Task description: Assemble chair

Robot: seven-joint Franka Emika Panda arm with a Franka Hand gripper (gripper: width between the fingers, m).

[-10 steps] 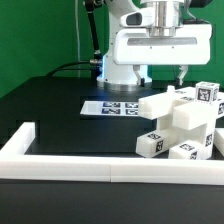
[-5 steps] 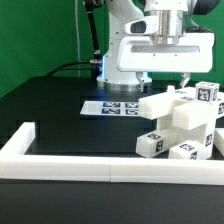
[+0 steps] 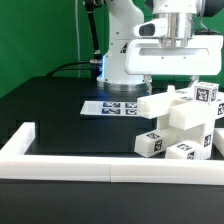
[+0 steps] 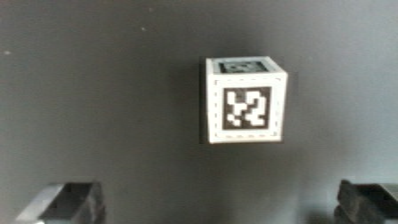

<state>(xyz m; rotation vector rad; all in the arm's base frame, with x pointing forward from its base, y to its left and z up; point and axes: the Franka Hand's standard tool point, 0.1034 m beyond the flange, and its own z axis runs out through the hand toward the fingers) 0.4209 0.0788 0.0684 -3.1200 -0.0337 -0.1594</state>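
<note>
A: Report gripper condition.

B: Released. In the wrist view the two fingertips stand wide apart with nothing between them — bare black table only. In the exterior view the gripper hangs raised above the far right of the table, its fingers behind the chair parts.

A: What lies below it?

B: One loose white block, a tagged chair piece, standing alone on the table just beyond the fingertips and untouched. Which piece it is in the exterior view cannot be told.

A: Location of the chair?

B: The chair parts sit grouped at the exterior view's right, near the white border rail. Several tagged blocks touch or stack there; whether they are joined or merely leaning together cannot be told.

A: Other fixtures?

B: The marker board lies flat at mid-table, left of the group.

A: Progress assessment?

B: Judged partial — some grouping done, at least one block left to fit. Likely next requirement: descend, centre on the block, grasp.
</note>
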